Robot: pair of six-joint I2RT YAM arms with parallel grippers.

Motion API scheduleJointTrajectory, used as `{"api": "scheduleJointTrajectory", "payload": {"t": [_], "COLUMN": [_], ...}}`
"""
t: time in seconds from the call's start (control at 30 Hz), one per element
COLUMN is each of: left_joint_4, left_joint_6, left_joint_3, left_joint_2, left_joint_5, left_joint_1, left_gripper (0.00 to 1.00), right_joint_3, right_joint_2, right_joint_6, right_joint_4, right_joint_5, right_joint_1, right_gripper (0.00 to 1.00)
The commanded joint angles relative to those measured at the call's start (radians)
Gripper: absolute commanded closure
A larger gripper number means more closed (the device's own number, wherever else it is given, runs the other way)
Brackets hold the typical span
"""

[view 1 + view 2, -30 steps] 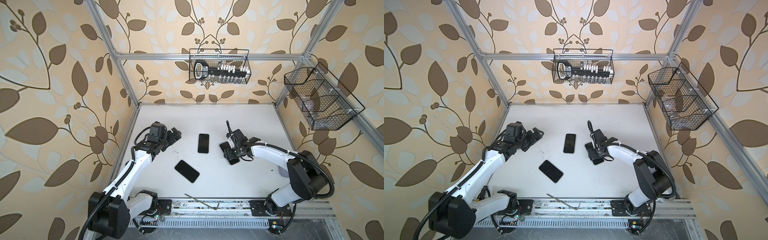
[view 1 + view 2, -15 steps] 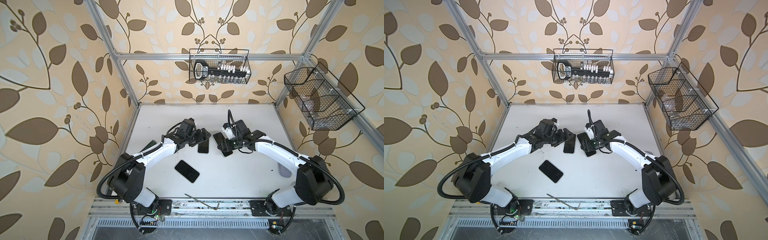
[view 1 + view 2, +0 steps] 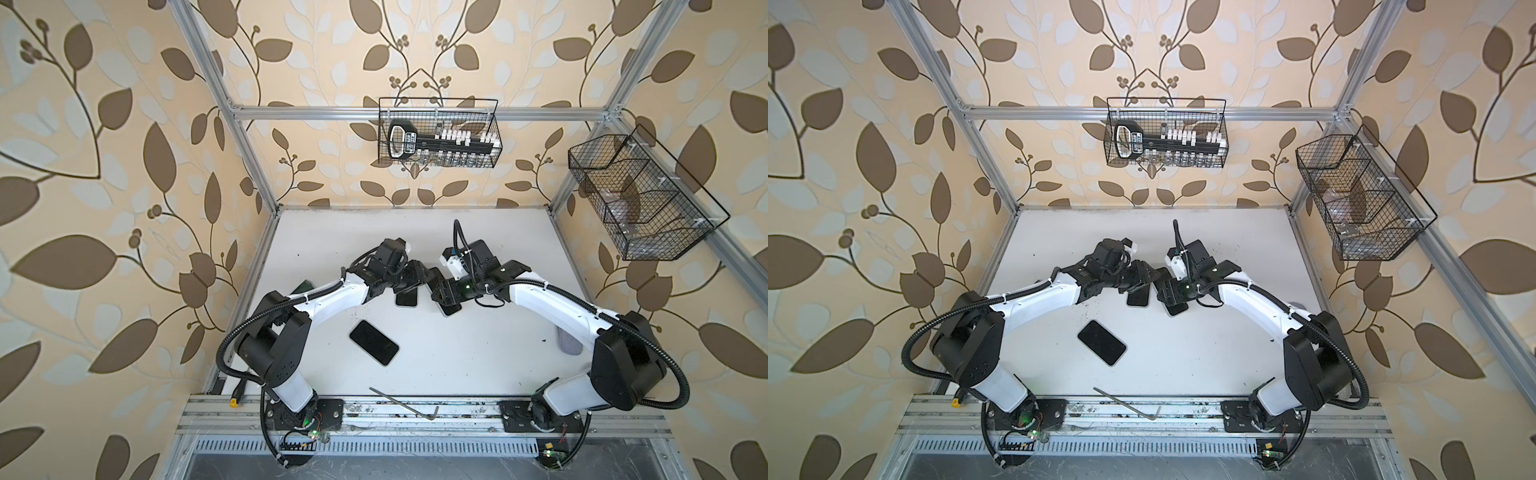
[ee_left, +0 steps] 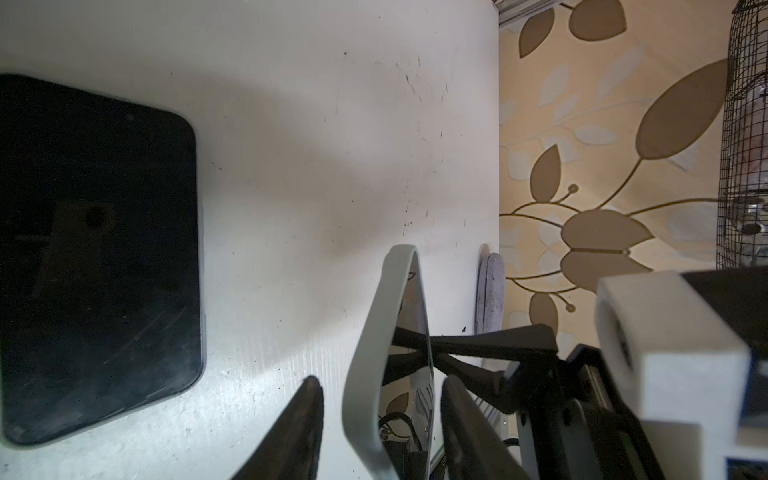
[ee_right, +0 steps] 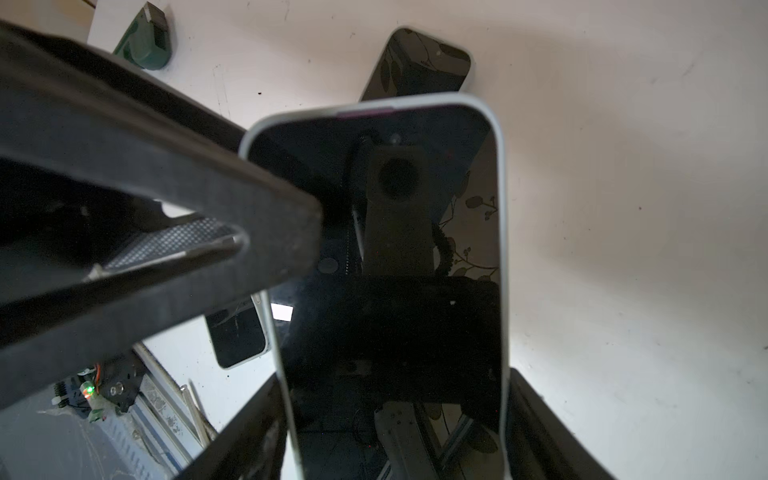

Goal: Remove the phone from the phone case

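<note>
My right gripper [image 5: 397, 415] is shut across the width of a phone [image 5: 395, 316] with a dark screen in a pale phone case [image 5: 503, 249], held off the table. In both top views it shows at mid-table between the arms [image 3: 451, 309] [image 3: 1177, 308]. My left gripper [image 4: 380, 380] straddles the free end of the case [image 4: 374, 353], one finger on the back side and one on the screen side, with slim gaps showing, so it is open. Its broad black finger [image 5: 166, 208] crosses the right wrist view.
Two more dark phones lie on the white table: one [image 3: 406, 300] just under the left gripper, one [image 3: 374, 343] slanted nearer the front. A green object [image 3: 305, 286] sits at the left edge, a grey-purple one [image 3: 567, 347] at the right. A hex key [image 3: 403, 401] lies on the front rail.
The left arm swung in from the left side to mid-table, and its jaws narrowed around the end of the held case. The right gripper carried the cased phone slightly back and toward the middle.
</note>
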Motion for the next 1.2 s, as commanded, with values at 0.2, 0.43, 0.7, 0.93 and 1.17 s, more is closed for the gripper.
{"api": "scheduleJointTrajectory", "payload": {"t": [0.2, 0.43, 0.7, 0.93, 1.17], "left_joint_4": [0.061, 0.101, 0.172, 0.317, 0.403], "left_joint_6": [0.000, -0.020, -0.077, -0.191, -0.255], "left_joint_3": [0.044, 0.047, 0.037, 0.001, -0.006], "left_joint_2": [0.025, 0.037, 0.030, -0.008, -0.085], "left_joint_5": [0.059, 0.082, 0.096, 0.098, -0.031], "left_joint_1": [-0.010, -0.011, -0.009, 0.072, 0.127], "left_gripper": [0.58, 0.90, 1.00, 1.00, 1.00], "right_joint_3": [0.037, 0.030, 0.006, 0.002, -0.055], "right_joint_2": [-0.004, 0.005, -0.018, -0.128, -0.239], "right_joint_6": [0.009, 0.011, 0.023, 0.030, 0.181], "right_joint_4": [0.042, 0.040, 0.076, 0.104, 0.245], "right_joint_5": [-0.053, -0.049, -0.035, -0.080, -0.388], "right_joint_1": [-0.002, -0.003, -0.008, -0.071, -0.230], "right_gripper": [0.37, 0.36, 0.30, 0.09, 0.12]}}
